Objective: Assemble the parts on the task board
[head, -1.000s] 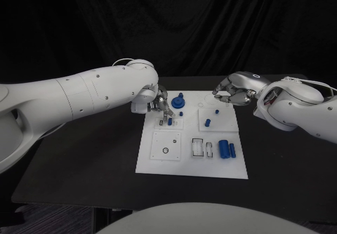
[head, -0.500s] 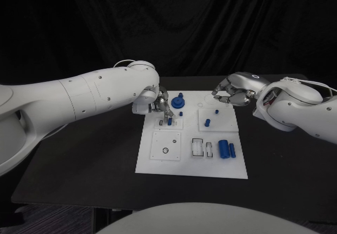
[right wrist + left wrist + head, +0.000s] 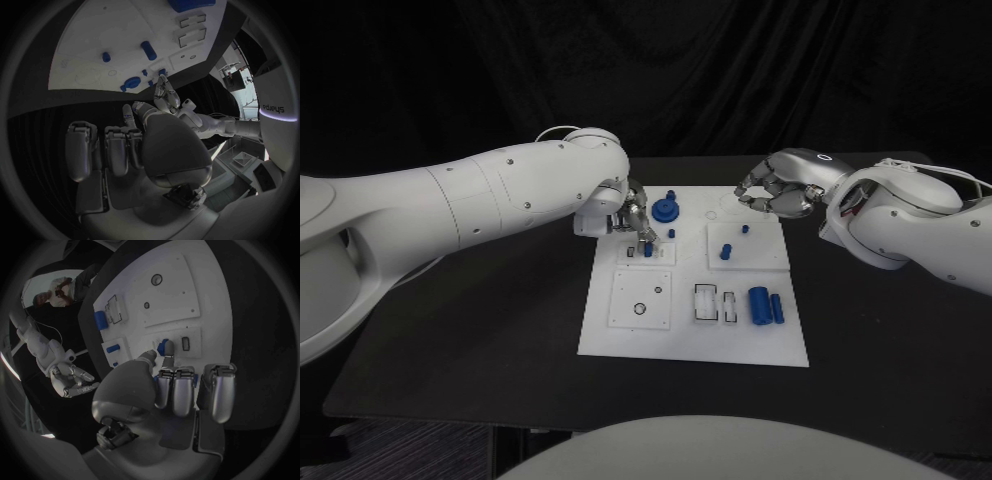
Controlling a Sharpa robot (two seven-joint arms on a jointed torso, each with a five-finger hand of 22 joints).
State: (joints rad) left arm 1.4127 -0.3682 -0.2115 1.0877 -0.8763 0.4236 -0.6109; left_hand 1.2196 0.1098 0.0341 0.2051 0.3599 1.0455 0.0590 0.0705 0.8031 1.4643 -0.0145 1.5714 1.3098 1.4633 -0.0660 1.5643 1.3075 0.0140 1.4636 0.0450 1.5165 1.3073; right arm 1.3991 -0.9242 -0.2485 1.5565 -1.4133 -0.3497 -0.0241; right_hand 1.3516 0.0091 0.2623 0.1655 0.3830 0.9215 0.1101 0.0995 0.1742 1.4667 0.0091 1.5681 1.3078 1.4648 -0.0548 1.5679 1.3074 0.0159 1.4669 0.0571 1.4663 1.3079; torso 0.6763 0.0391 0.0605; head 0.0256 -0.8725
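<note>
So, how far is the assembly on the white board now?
Partly done: a round blue part and small pegs stand on the task board. The left hand holds a small blue part at the board. Two blue cylinders are left lying there.

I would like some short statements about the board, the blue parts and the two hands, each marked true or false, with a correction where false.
1. The left hand is over the far left part of the task board. True.
2. The right hand rests on the board's near edge. False: it is at the far right corner.
3. Two blue cylinders lie near the board's right edge. True.
4. The board is black. False: it is white; the table is black.
</note>
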